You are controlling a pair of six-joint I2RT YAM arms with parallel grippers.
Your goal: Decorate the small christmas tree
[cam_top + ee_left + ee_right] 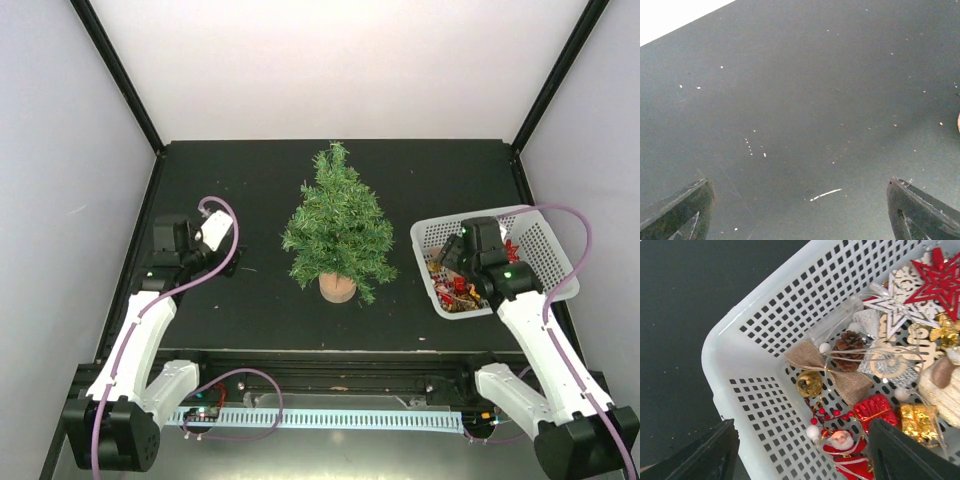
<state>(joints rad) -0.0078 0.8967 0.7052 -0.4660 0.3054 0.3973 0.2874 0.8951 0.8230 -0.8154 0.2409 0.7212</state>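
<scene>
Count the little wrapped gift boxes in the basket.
2. The red gift box sits next to the Santa figure; the gold gift box lies beside it, to its right. More may be hidden from view.

No readable text, label, brand, number or sign appears in any view.

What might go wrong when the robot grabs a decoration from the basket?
The ornaments lie heaped together, with thin strings looping over them, so the right end effector might lift several at once. One of its open fingers hangs over the white basket wall, so it might catch there and drag the basket.
</scene>
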